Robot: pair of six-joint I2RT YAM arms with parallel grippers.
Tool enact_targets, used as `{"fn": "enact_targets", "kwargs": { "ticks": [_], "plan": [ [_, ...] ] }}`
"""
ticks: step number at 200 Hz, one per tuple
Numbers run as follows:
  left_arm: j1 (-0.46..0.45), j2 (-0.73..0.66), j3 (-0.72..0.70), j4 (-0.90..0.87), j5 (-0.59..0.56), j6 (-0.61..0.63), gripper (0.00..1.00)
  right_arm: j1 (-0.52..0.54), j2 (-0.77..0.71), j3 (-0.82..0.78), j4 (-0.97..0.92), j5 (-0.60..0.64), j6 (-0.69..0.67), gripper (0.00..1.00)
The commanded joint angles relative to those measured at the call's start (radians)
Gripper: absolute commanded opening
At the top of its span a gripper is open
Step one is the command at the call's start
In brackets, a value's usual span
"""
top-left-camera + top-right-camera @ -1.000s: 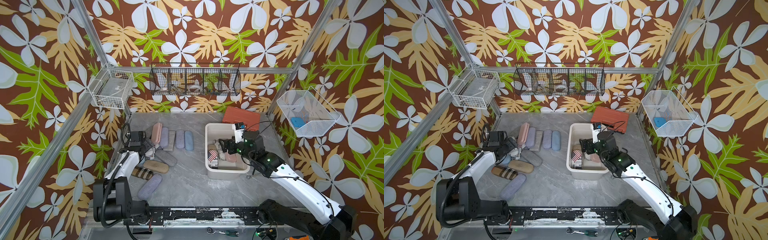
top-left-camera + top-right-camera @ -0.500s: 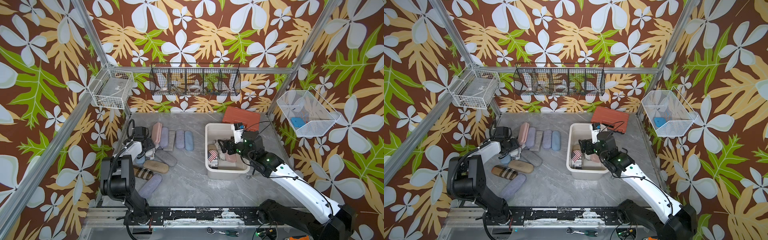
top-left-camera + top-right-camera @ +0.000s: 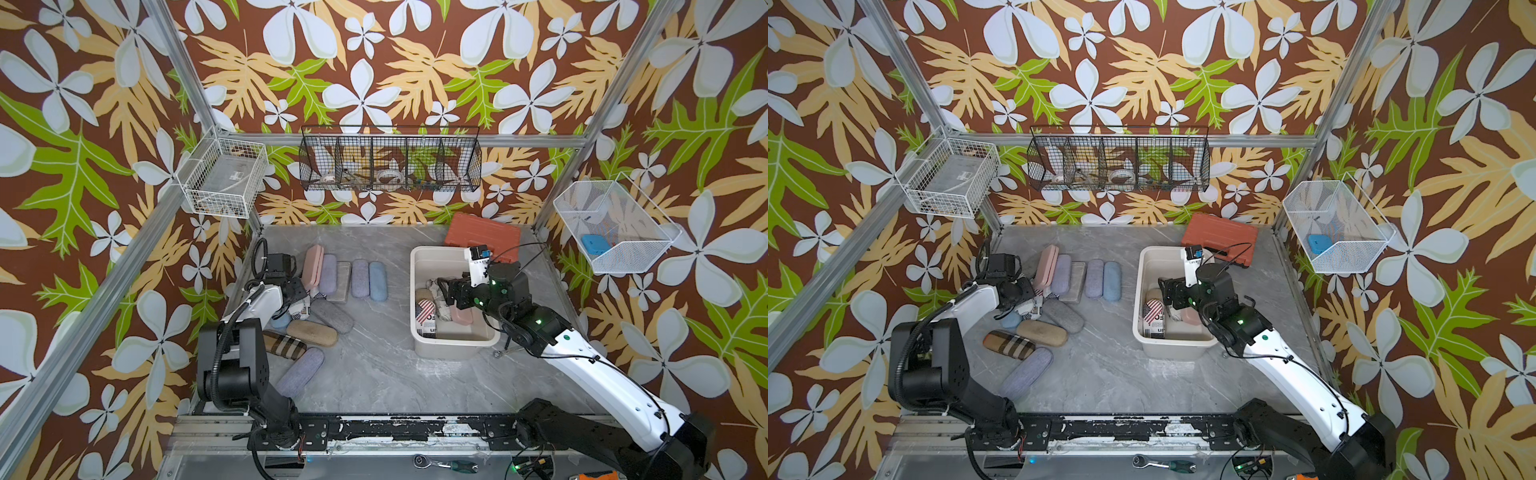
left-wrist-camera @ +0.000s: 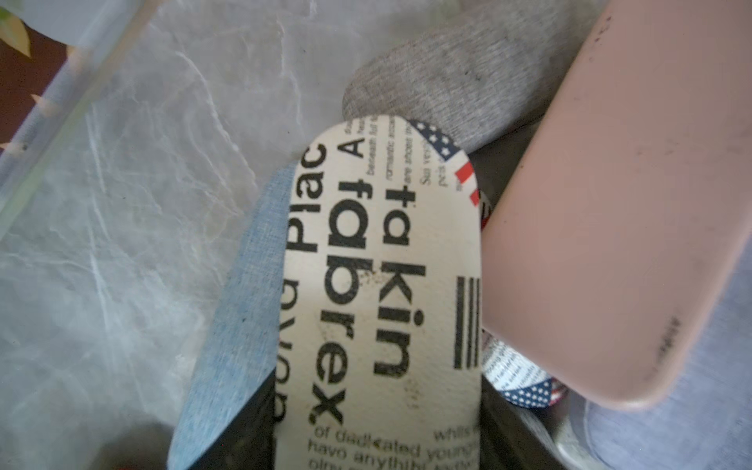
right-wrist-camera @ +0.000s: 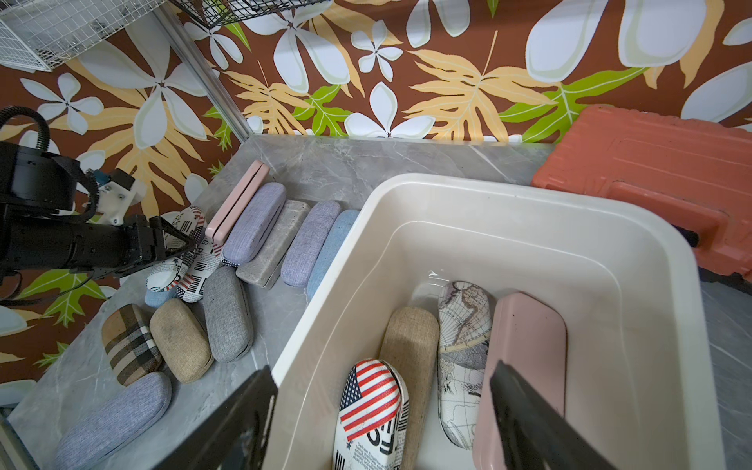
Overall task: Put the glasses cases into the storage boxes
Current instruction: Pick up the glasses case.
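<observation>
Lifting the newspaper-print case [image 4: 382, 285] out of the pile on the left side of the bench [image 3: 374, 374] is judged to be the step in hand. In the left wrist view the case is seen between the jaws of the left gripper [image 5: 179, 244], which are clamped on its two long sides. The case is laid partly over a light blue case [image 4: 240, 285]. A pink case [image 4: 610, 203] is just beside it, and a grey case [image 4: 468, 73] is beyond its tip.

Because the shell is rounded and probably smooth, it should be raised straight up and slowly, so that it is not twisted out of the grip and the neighbours are not dragged along. Only when it is free should it be carried to the storage box [image 5: 447, 183], where four cases are already laid. The right gripper [image 3: 446, 293] is held over that box with its jaws apart and empty. It should be drawn aside first, so that a collision is avoided.
</observation>
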Motion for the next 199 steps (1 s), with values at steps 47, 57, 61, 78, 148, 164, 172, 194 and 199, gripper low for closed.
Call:
{"fn": "enact_targets", "kwargs": {
  "ticks": [47,57,61,78,148,164,172,194,199],
  "plan": [
    [-0.043,-0.251,-0.106,-0.009,0.038,-0.036,0.43,0.002,0.010,0.009,0.018,-0.018,0.007,0.82],
    [-0.056,-0.298,-0.126,-0.009,0.050,-0.046,0.42,0.002,0.010,0.011,0.016,-0.021,0.007,0.82],
    [-0.060,-0.315,-0.135,-0.009,0.056,-0.050,0.42,0.002,0.010,0.011,0.016,-0.021,0.007,0.82],
    [-0.074,-0.408,-0.180,0.006,0.091,-0.071,0.41,0.002,0.011,0.013,0.022,-0.025,0.010,0.82],
    [-0.166,-0.778,-0.406,0.235,0.343,-0.183,0.39,0.001,0.065,0.073,0.016,-0.094,0.053,0.82],
    [-0.216,-0.820,-0.421,0.292,0.349,-0.207,0.38,0.001,0.081,0.092,0.019,-0.123,0.072,0.81],
    [-0.245,-0.832,-0.425,0.328,0.353,-0.215,0.38,0.002,0.086,0.095,0.025,-0.129,0.080,0.81],
    [-0.332,-0.827,-0.420,0.399,0.342,-0.234,0.38,0.001,0.099,0.100,0.050,-0.156,0.115,0.80],
    [-0.359,-0.821,-0.416,0.411,0.331,-0.240,0.38,0.002,0.103,0.105,0.051,-0.163,0.120,0.80]
  ]
}}
